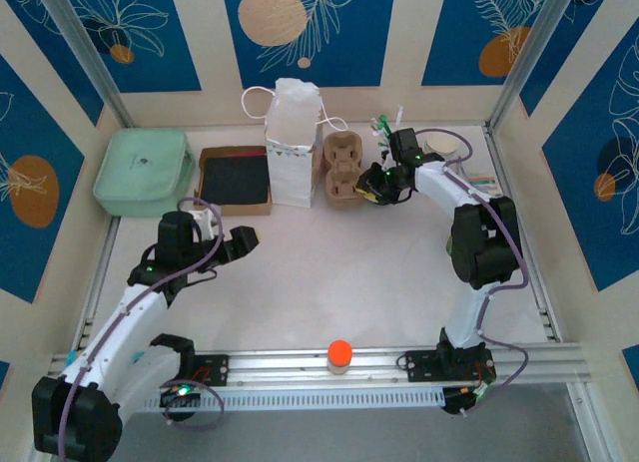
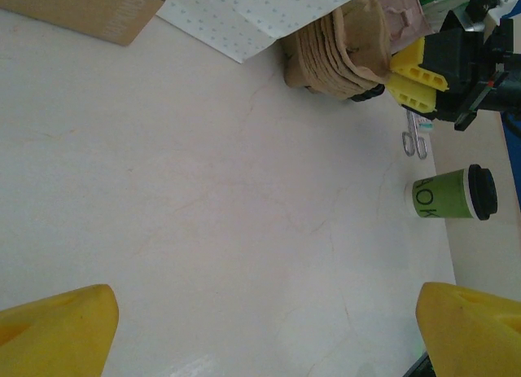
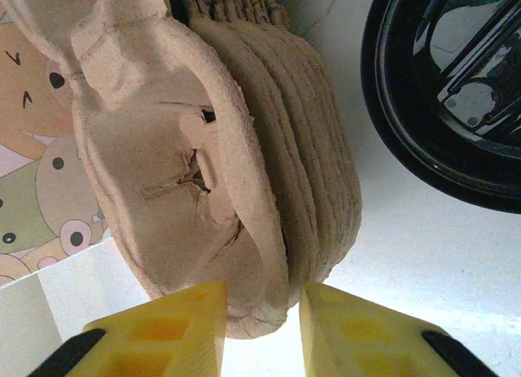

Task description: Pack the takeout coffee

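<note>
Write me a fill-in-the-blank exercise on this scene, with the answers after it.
1. The right gripper, with ___ fingers, straddles the rim of the top pulp cup carrier.
2. The takeout coffee has a green band and a ___ lid.
3. The left gripper hangs ___, with nothing between its fingers.

Missing words: yellow; black; open.

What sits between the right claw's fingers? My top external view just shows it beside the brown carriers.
Observer: The right claw has yellow fingers on either side of the rim of the top pulp carrier on the stack. Whether they touch it is unclear.
Operator: Where's the coffee?
Observer: The takeout coffee, black lid on, is on the table, apart from that stack.
</note>
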Controlling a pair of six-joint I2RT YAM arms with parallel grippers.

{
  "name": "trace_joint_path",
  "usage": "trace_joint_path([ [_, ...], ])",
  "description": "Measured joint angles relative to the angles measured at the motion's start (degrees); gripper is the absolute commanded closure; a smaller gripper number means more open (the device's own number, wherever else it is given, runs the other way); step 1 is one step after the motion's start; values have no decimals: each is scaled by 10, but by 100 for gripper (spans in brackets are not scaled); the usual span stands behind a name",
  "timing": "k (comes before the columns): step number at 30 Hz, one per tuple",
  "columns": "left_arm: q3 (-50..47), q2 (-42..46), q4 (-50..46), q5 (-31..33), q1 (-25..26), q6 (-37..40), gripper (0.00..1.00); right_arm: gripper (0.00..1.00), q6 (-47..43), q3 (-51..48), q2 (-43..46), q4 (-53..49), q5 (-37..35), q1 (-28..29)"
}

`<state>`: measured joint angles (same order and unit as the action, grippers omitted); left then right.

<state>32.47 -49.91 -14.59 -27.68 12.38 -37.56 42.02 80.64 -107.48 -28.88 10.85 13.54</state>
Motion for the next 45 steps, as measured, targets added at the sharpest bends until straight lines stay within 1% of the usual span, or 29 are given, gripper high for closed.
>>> trace_joint_path([
  [3,-1,0,0,-1,0,0,6,79,3,0,0,0,2,0],
  [8,-2,0,0,-4,-2,0,6,87,6,0,0,1,6,0],
  [15,-2,0,0,-4,-2,0,6,94,15,-1,7,4,14,-1],
  [19,-2,0,0,-4,-2,0,6,96,17,-9,39,12,28,-5],
  [29,-3,8,0,-4,-3,-1,6,98,26,-36,109,35,82,-29],
  [36,-5,11,0,-4,-3,-1,6,97,24,-72,116,40,109,-30],
  [39,-5,11,0,-4,-3,-1,6,95,20,-78,116,40,117,-31],
  [45,-5,15,0,-4,-3,-1,6,87,9,-82,115,31,117,-42],
])
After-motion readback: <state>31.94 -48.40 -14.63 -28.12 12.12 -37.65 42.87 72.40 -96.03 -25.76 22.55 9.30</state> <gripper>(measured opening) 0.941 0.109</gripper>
